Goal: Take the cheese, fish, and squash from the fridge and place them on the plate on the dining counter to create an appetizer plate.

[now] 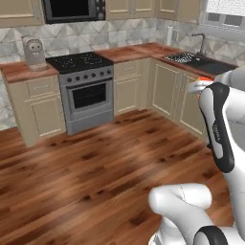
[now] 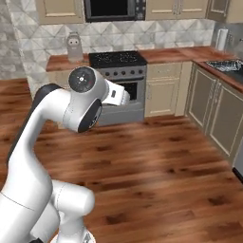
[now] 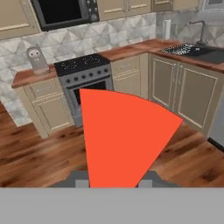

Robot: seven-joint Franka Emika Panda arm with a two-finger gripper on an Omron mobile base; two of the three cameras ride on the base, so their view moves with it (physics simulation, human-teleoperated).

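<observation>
in the hand view the gripper [image 3: 114, 181] sits at the bottom edge, its two dark fingertips [image 3: 78, 180] standing either side of the narrow end of the cheese [image 3: 124, 138]. the wedge shows as a flat orange-red triangle fanning up and away from the fingers, which are clamped on its point, one on each side. in the left base view a small slice of the same orange wedge [image 1: 197, 88] peeks out at the right, just past the white arm [image 1: 221, 129], level with the right-hand cabinets. in the right base view the arm [image 2: 61, 123] bends up from the lower left, its round joint cap facing the camera and the forearm pointing towards the stove; the hand itself shows at the end of it there.

beyond the cheese lies bare wood floor [image 1: 91, 167], reddish-brown planks running across the whole middle ground. at the far side stands a grey stove [image 1: 86, 91] with a dark cooktop and an oven door below, beige cabinets [image 1: 40, 107] to its left and right under a reddish-brown counter [image 1: 127, 52]. a small grey appliance [image 1: 34, 51] sits on the counter left of the stove. on the right run of the counter is a dark sink [image 1: 198, 60] with a tap behind it. above the stove hangs a dark microwave [image 1: 74, 9] against the pale tiled wall.
</observation>
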